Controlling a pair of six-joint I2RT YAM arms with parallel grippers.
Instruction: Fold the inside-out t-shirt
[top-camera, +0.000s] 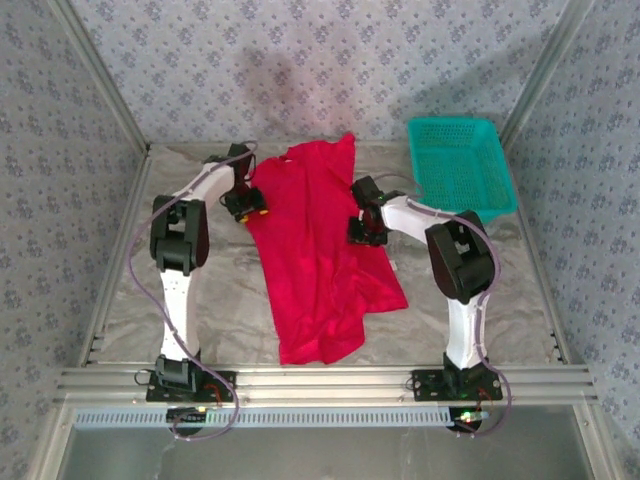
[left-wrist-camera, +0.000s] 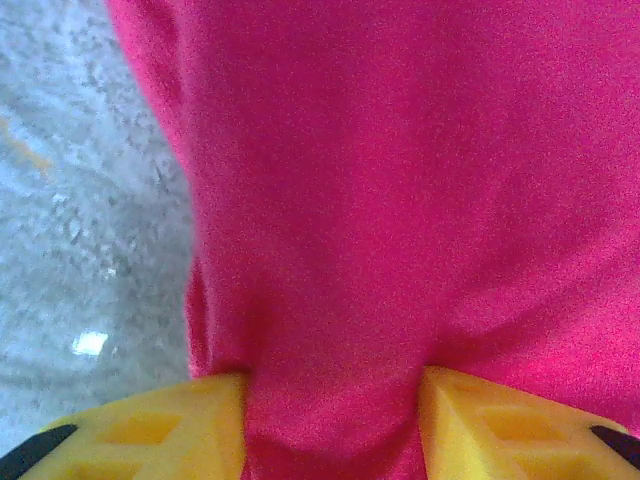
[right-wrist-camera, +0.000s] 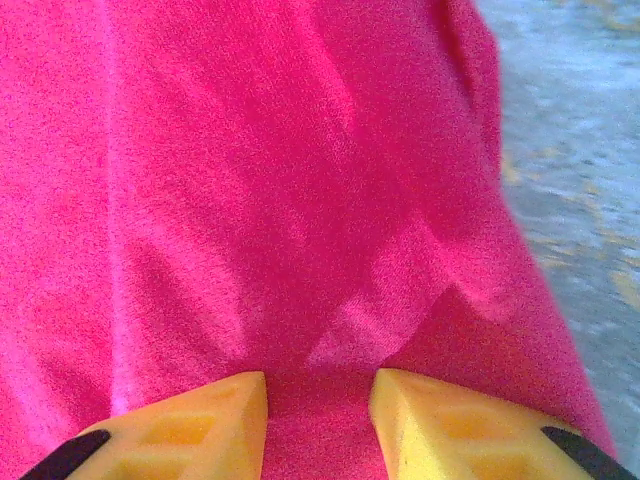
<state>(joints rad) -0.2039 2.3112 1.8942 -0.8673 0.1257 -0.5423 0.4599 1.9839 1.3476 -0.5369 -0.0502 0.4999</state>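
Note:
The inside-out t-shirt (top-camera: 320, 265) is bright red and lies lengthwise down the middle of the grey table cover (top-camera: 225, 300), rumpled, with its far end near the back wall. My left gripper (top-camera: 246, 206) is at the shirt's left edge, up near the far end. In the left wrist view its yellow fingers (left-wrist-camera: 150, 425) have a bunch of red cloth (left-wrist-camera: 400, 200) between them. My right gripper (top-camera: 366, 228) is at the shirt's right edge. Its yellow fingers (right-wrist-camera: 455, 425) are part open over the red cloth (right-wrist-camera: 250, 200).
A teal mesh basket (top-camera: 462, 165) stands at the back right corner, close behind the right arm. Metal frame posts and patterned walls enclose the table on three sides. A metal rail (top-camera: 320, 385) runs along the near edge by the arm bases.

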